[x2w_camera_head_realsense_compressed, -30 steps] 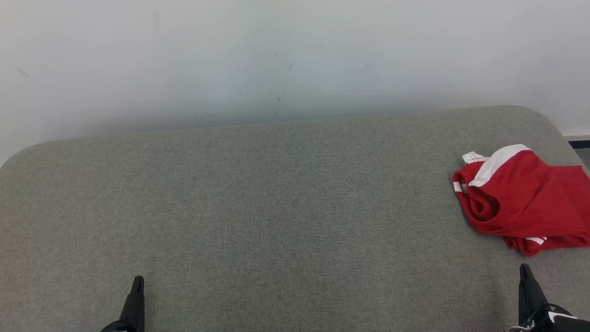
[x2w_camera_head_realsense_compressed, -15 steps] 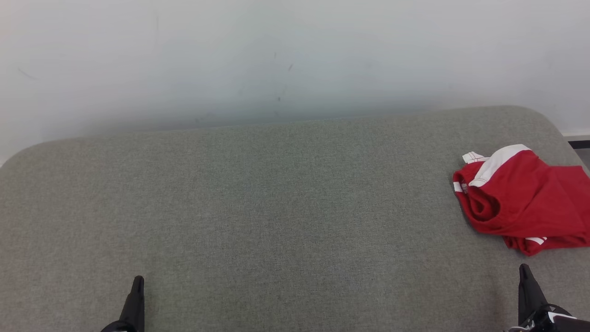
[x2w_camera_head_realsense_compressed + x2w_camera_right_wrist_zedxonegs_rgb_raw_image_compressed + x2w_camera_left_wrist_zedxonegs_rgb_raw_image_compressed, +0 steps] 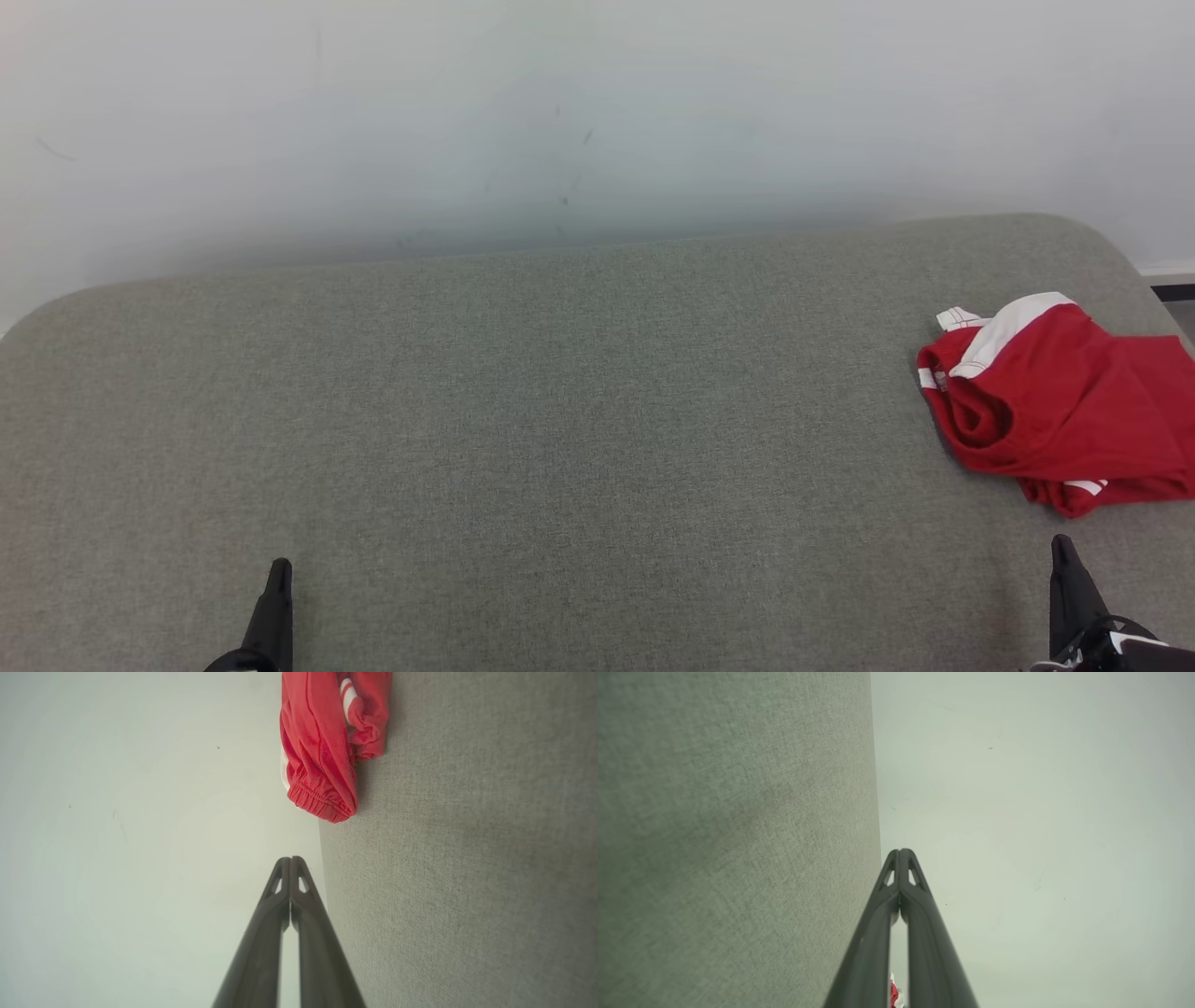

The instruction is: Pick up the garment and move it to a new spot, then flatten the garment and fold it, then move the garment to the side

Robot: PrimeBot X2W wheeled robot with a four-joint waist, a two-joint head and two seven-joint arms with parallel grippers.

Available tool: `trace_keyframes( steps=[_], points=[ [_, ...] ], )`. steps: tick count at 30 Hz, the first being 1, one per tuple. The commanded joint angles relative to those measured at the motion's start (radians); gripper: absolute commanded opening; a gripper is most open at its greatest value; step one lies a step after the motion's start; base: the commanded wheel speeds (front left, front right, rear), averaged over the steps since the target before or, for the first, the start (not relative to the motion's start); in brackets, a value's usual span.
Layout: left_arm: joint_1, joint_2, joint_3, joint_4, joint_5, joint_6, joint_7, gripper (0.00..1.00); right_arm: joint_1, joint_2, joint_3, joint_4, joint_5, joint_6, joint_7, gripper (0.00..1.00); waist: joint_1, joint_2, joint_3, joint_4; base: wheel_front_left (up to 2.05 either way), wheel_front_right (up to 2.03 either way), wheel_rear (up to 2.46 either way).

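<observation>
Both claws are pinched fully shut and gripping nothing: left claw (image 3: pixel 278 566) and right claw (image 3: pixel 1061 541) point out over the grey fabric table (image 3: pixel 560 420). The crumpled red garment (image 3: pixel 1055 401) with white trim lies just ahead of the right claw, far off to the left claw's right.

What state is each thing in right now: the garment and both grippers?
red garment: crumpled, unfolded, lying free at the right end of the grey cushion.
left gripper: jaws shut, empty, clear of the garment.
right gripper: jaws shut, empty, near the garment, not touching.
</observation>
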Motion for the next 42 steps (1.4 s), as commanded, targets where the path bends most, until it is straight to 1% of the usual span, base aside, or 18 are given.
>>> trace_keyframes(
  steps=[1, 42],
  points=[
    [-0.001, -0.001, 0.002, 0.003, -0.003, -0.003, 0.002, 0.00, 0.001, 0.001, -0.002, 0.003, -0.004, 0.000, 0.003, 0.00, 0.0000, 0.0000, 0.000, 0.000, 0.00, 0.00, 0.00],
    [-0.001, -0.001, 0.002, 0.003, -0.003, -0.003, 0.001, 0.00, -0.001, 0.007, -0.010, 0.004, -0.011, 0.000, 0.010, 0.00, 0.0000, 0.0000, 0.000, 0.000, 0.00, 0.00, 0.00]
  ],
)
